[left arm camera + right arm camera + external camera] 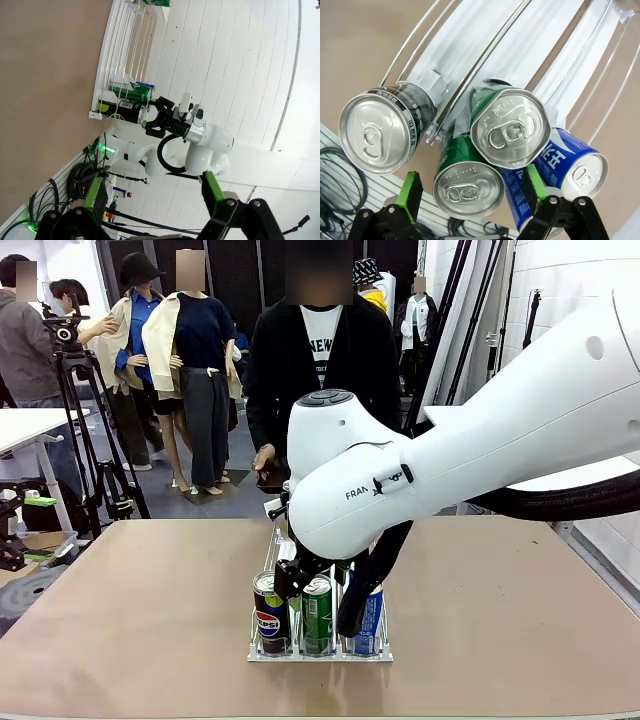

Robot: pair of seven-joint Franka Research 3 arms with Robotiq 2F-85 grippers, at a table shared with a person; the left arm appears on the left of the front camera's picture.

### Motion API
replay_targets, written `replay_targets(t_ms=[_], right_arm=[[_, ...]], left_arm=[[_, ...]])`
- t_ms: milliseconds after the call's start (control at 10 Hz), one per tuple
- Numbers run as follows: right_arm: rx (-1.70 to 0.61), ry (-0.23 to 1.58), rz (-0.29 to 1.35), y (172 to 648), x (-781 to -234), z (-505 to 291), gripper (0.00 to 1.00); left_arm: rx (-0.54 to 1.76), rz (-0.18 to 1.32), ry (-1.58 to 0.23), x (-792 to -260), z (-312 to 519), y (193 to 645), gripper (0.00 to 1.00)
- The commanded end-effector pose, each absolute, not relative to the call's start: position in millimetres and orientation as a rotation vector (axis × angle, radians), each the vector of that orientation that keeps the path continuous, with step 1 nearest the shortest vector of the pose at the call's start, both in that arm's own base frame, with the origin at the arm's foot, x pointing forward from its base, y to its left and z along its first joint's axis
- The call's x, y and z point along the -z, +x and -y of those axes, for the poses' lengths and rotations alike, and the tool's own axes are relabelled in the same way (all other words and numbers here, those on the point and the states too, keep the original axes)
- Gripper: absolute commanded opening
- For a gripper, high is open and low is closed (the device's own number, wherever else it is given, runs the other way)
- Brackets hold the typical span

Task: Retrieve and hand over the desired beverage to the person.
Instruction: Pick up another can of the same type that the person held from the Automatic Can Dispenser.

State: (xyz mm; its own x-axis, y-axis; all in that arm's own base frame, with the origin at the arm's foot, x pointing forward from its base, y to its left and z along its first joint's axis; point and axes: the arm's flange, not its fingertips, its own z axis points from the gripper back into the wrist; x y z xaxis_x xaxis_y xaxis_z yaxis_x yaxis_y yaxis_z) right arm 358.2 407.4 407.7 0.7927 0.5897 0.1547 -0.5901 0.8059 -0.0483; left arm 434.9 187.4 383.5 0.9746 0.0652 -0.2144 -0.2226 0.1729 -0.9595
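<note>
PEPSI on black can [268, 616], FRAN on arm [366, 490]

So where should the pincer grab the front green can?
Probably its upper sides, just below the lid, coming straight down from above. The front green can stands upright in the rack, hemmed between the black Pepsi can and blue can, so only its top is free.

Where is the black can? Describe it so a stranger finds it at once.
On the brown table stands a clear rack with three lanes of cans. At its near end, the black can is leftmost, beside a green can. It is the only black one, with a round Pepsi logo.
</note>
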Motion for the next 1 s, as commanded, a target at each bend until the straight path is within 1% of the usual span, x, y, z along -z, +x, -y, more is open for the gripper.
replay_targets(t_ms=[0,200,900], right_arm=[[-0.612,-0.039,0.162,364.0,-405.5,-416.6,0.97],[-0.613,-0.042,0.15,366.0,-405.0,-417.3,0.87],[-0.606,-0.034,0.118,370.7,-405.0,-417.5,0.42]], left_arm=[[-0.203,-0.135,-1.378,-385.8,-187.9,430.9,1.0],[-0.203,-0.135,-1.378,-385.8,-187.9,430.9,1.0],[-0.203,-0.135,-1.378,-385.8,-187.9,430.9,1.0]])
